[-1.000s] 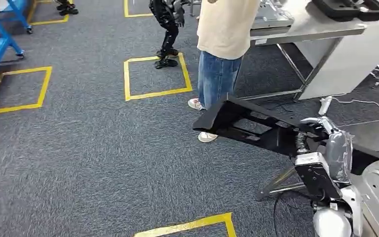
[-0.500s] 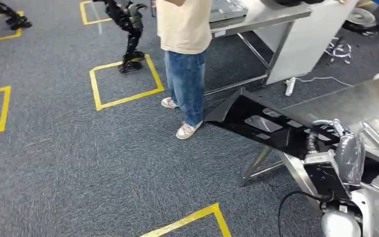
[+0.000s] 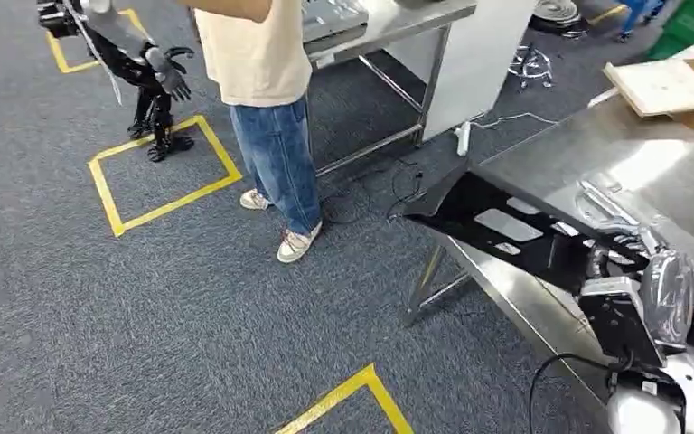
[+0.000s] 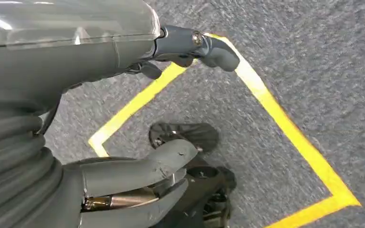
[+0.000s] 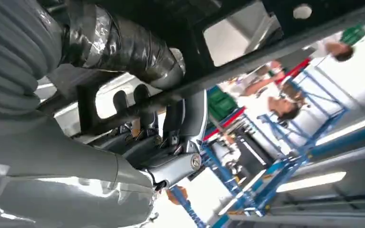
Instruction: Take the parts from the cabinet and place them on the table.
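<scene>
Grey carpet [image 3: 145, 316] with yellow tape squares [image 3: 158, 176], steel table [image 3: 651, 172], right hand [image 3: 637, 258] gripping black part [image 3: 506, 221], left hand [image 4: 123, 142] empty, fingers apart.

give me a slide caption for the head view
Right hand carries a black part over the steel table.

Right hand [image 3: 637, 262] holds long black part [image 3: 506, 221] above steel tabletop [image 3: 633, 154]. Person [image 3: 271, 108] stands on grey carpet with yellow tape squares [image 3: 158, 176].
</scene>
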You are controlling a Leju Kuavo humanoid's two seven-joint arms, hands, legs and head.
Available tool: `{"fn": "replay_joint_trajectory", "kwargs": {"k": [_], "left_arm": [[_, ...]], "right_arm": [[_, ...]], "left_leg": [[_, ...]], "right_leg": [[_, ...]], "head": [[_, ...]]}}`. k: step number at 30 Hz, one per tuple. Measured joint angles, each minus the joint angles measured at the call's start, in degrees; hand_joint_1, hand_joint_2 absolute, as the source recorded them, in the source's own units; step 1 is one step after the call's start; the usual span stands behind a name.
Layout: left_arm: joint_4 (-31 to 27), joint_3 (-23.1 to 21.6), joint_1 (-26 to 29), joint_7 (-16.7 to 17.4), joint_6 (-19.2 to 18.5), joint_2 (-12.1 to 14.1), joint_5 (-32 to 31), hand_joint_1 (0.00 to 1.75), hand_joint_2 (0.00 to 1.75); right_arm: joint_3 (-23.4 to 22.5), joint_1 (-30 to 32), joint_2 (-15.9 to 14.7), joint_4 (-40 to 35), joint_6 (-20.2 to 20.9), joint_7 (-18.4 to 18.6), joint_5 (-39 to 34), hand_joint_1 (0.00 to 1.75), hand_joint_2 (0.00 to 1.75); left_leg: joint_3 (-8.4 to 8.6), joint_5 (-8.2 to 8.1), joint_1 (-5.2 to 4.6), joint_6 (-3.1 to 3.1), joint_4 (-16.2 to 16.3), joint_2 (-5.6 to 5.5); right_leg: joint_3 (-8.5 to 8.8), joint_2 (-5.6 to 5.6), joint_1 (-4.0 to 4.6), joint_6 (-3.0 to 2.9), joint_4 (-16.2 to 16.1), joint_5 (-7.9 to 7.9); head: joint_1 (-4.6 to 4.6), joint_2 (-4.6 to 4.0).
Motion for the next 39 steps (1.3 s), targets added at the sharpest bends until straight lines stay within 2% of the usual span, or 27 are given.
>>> {"fn": "replay_joint_trajectory", "kwargs": {"k": [1,2,3,5,6,7,8,10,11,12,16,17,18,19,21,22,23,26,27,29,31,32,33,36,37,38,39], "left_arm": [[0.0,0.0,-0.05,0.0,-0.02,-0.09,0.0,0.0,1.75],[0.0,0.0,-0.2,-0.04,-0.02,-0.07,0.0,0.0,1.75],[0.0,0.0,-0.18,-0.04,-0.02,-0.09,-0.07,0.0,1.75],[0.0,0.0,0.04,-0.04,-0.02,-0.05,-0.13,0.0,1.75],[0.0,0.0,0.1,-0.04,-0.02,-0.04,-0.15,0.0,1.75],[0.0,0.0,0.09,-0.02,-0.02,-0.04,-0.17,0.0,1.75],[0.02,0.0,0.08,-0.02,-0.04,-0.04,-0.17,0.0,1.75],[0.0,0.0,-0.05,-0.02,-0.15,-0.07,-0.24,0.0,1.75],[0.0,0.0,-0.1,-0.04,-0.22,-0.07,-0.26,0.0,1.75],[0.0,0.02,-0.09,-0.04,-0.26,-0.07,-0.26,0.0,1.75],[0.0,0.04,-0.31,-0.09,-0.46,-0.09,-0.42,0.0,1.75],[0.0,0.04,-0.4,-0.09,-0.46,-0.07,-0.44,0.0,1.75],[0.0,0.07,-0.37,-0.13,-0.46,-0.07,-0.5,0.0,1.75],[0.0,0.13,-0.2,-0.11,-0.46,-0.07,-0.55,0.0,1.75],[0.0,0.17,0.06,-0.11,-0.46,-0.07,-0.68,0.0,1.75],[0.0,0.22,0.13,-0.09,-0.46,-0.07,-0.74,0.0,1.75],[0.0,0.22,0.17,-0.02,-0.46,-0.07,-0.79,0.0,1.75],[0.0,0.24,-0.02,0.02,-0.46,-0.04,-0.98,0.0,1.75],[0.0,0.24,-0.02,0.02,-0.46,-0.04,-0.98,0.0,1.75],[0.0,0.24,-0.13,0.11,-0.46,-0.04,-0.98,0.0,1.75],[0.0,0.26,-0.08,0.13,-0.44,-0.04,-0.98,0.0,1.75],[0.0,0.28,-0.13,0.11,-0.46,-0.07,-0.98,0.0,1.75],[0.0,0.28,-0.16,0.11,-0.46,-0.07,-1.03,0.0,1.75],[0.0,0.31,-0.1,0.11,-0.48,-0.04,-1.14,0.0,1.75],[0.0,0.33,-0.04,0.11,-0.5,-0.04,-1.22,0.0,1.75],[0.0,0.33,-0.03,0.11,-0.5,-0.04,-1.35,0.0,1.75],[0.0,0.33,-0.05,0.11,-0.5,-0.07,-1.42,0.0,1.75]], "right_arm": [[-0.31,0.08,-0.11,0.0,0.0,0.0,0.0,1.75,1.75],[-0.68,0.06,-0.15,0.07,-0.04,0.02,0.02,1.75,1.75],[-0.9,-0.31,-0.37,0.18,-0.02,0.18,0.33,1.75,1.75],[-1.27,-0.61,-0.37,0.53,-0.02,0.37,1.12,1.75,1.75],[-1.73,-0.53,-0.39,0.85,-0.02,0.57,1.4,1.75,1.75],[-2.25,-0.55,-0.44,1.16,-0.02,0.63,1.77,1.75,1.75],[-2.56,-0.65,-0.55,1.36,-0.02,0.68,2.19,1.75,1.75],[-3.45,-0.9,-0.9,1.79,0.02,0.77,2.91,1.75,1.75],[-3.91,-1.06,-1.09,2.01,0.02,0.81,3.04,1.75,1.75],[-4.31,-1.32,-1.29,2.27,0.07,0.92,3.13,1.75,1.75],[-6.6,-1.33,-1.81,3.1,0.22,1.36,3.69,1.75,1.75],[-7.38,-1.29,-1.88,3.21,0.24,1.53,3.95,1.75,1.75],[-8.22,-1.72,-1.99,3.45,0.26,1.66,4.22,1.75,1.75],[-8.68,-2.01,-2.01,3.74,0.31,1.73,4.55,1.75,1.75],[-9.73,-2.05,-2.12,4.55,0.39,1.84,5.42,1.75,1.75],[-10.4,-2.06,-2.23,5.05,0.48,1.9,5.9,1.75,1.75],[-10.95,-2.07,-2.32,5.4,0.57,2.03,6.47,1.75,1.75],[-12.28,-2.19,-2.75,6.42,0.61,2.4,7.54,1.75,1.75],[-12.46,-2.27,-2.82,6.58,0.61,2.4,7.61,1.75,1.75],[-12.83,-2.42,-3.19,7.02,0.61,2.4,7.76,1.75,1.75],[-13.11,-2.42,-3.39,7.26,0.59,2.4,7.78,1.75,1.75],[-13.33,-2.36,-3.45,7.34,0.55,2.49,8.26,1.75,1.75],[-13.51,-2.52,-3.65,7.5,0.44,2.69,8.83,1.75,1.75],[-13.77,-3.17,-4.44,8.31,0.31,3.63,11.39,1.75,1.75],[-13.92,-3.2,-4.83,8.88,0.37,3.96,12.22,1.75,1.75],[-14.2,-3.3,-5.41,9.59,0.57,4.33,13.11,1.75,1.75],[-14.58,-3.64,-6.04,10.25,0.7,4.66,13.9,1.75,1.75]], "left_leg": [[0.18,0.7,0.58,0.65,-0.96,0.86],[0.42,1.04,0.5,1.09,-1.49,1.72],[0.44,1.15,0.44,1.42,-1.61,2.42],[0.34,1.11,0.28,1.47,-1.57,4.01],[0.29,1.04,0.23,1.55,-1.55,4.94],[0.28,0.97,0.19,1.53,-1.52,5.73],[0.34,0.88,0.2,1.42,-1.49,6.48],[0.54,0.54,0.22,1.13,-1.34,7.8],[0.7,0.33,0.15,0.86,-1.21,8.36],[0.69,-0.02,-0.43,0.38,-0.95,8.86],[1.33,-0.49,-0.38,-0.76,-1.18,10.94],[1.06,-1.32,0.02,-1.15,-0.3,8.5],[-0.18,-3.37,0.12,-1.23,2.49,5.94],[-2.08,-5.6,0.17,-1.26,6.59,4.88],[-6.18,-8.75,0.17,-1.36,15.03,4.08],[-7.17,-8.56,0.16,-1.39,16.64,4.04],[-6.95,-7.0,0.18,-1.35,15.58,4.04],[-1.64,0.46,0.34,-0.88,2.86,3.71],[-1.04,0.14,0.16,-0.77,0.94,3.05],[-1.06,0.26,0.13,-0.44,0.5,3.09],[-0.86,0.72,0.02,0.47,0.03,3.23],[-0.73,1.17,0.29,1.09,-0.41,3.41],[-0.73,1.34,0.26,1.29,-0.54,3.52],[-0.95,1.42,0.08,1.55,-0.52,3.92],[-0.98,1.41,0.06,1.56,-0.5,4.02],[-0.95,1.41,0.06,1.55,-0.5,4.08],[-0.92,1.4,0.05,1.53,-0.48,4.1]], "right_leg": [[-0.11,-0.32,0.1,0.2,0.12,-0.02],[-0.49,-4.49,0.39,0.36,1.05,-0.85],[-1.72,-6.63,0.46,0.54,3.65,-2.82],[-5.41,-7.9,0.25,0.93,11.63,-6.77],[-6.96,-8.07,0.04,1.15,14.95,-7.75],[-7.1,-8.21,-0.12,1.29,15.48,-7.28],[-5.98,-8.4,-0.18,1.35,13.63,-5.77],[-0.87,-9.99,-0.18,1.28,4.8,-1.51],[1.5,-12.31,-0.01,1.09,0.62,-0.69],[1.66,-13.85,0.85,0.56,-0.27,-1.22],[1.32,-10.76,0.64,-0.67,-0.66,-0.83],[1.51,-10.28,0.38,-0.95,-0.94,-0.64],[1.42,-9.66,0.34,-1.3,-0.97,-0.53],[1.33,-9.37,0.38,-1.8,-0.95,-0.51],[1.31,-8.26,0.52,-1.92,-0.89,-0.55],[1.31,-7.72,0.53,-1.92,-0.77,-0.56],[1.33,-7.31,0.52,-1.93,-0.68,-0.59],[1.36,-6.34,0.47,-1.57,-0.2,-0.82],[1.15,-6.15,0.75,-1.22,0.17,-0.95],[0.84,-5.91,0.78,-0.57,0.32,-0.85],[0.85,-5.7,0.54,0.24,0.09,-0.6],[0.71,-6.29,0.37,0.38,0.67,-1.11],[0.08,-7.29,0.45,0.61,2.2,-2.51],[-5.23,-7.99,0.29,1.3,14.12,-8.68],[-6.34,-8.02,0.22,1.45,16.6,-9.13],[-6.13,-8.05,0.14,1.52,16.31,-8.24],[-4.73,-8.14,0.0,1.52,13.6,-6.27]], "head": [[0.02,0.0],[0.11,0.0],[0.2,0.0],[0.2,0.0],[0.24,0.0],[0.22,0.0],[0.22,0.0],[0.22,0.0],[0.24,0.0],[0.22,0.0],[0.13,0.0],[0.15,0.0],[0.11,0.0],[0.15,0.0],[0.15,0.0],[0.13,0.0],[0.15,0.0],[0.13,0.0],[0.15,0.0],[0.15,0.0],[0.15,0.0],[0.2,0.0],[0.22,0.0],[0.17,0.0],[0.22,0.0],[0.2,0.0],[0.2,0.0]]}}
